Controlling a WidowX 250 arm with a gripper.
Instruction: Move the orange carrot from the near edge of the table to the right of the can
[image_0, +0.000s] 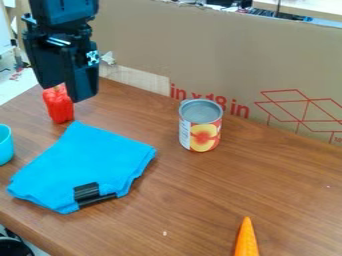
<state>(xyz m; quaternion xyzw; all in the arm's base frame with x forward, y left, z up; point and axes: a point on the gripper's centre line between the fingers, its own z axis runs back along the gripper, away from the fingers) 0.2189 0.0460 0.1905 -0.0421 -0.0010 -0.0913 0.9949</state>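
The black gripper (65, 67) hangs at the upper left, above the table's back left part. Nearest to it is a red bell pepper (59, 106), standing just below it in the view, its top partly covered by the gripper. In front of the pepper a folded blue cloth (87, 162) lies flat, with a black strip (87, 193) at its front edge. A can (200, 134) with a fruit label stands upright to the right of the cloth. An orange carrot (246, 240) lies at the front edge of the view, its tip pointing back.
A light-blue cup or bowl (5, 145) is cut off by the left edge. The wooden table (200, 200) ends at the front left, with a dark round object (13, 247) below its edge. A tall cardboard wall (220, 60) runs along the back.
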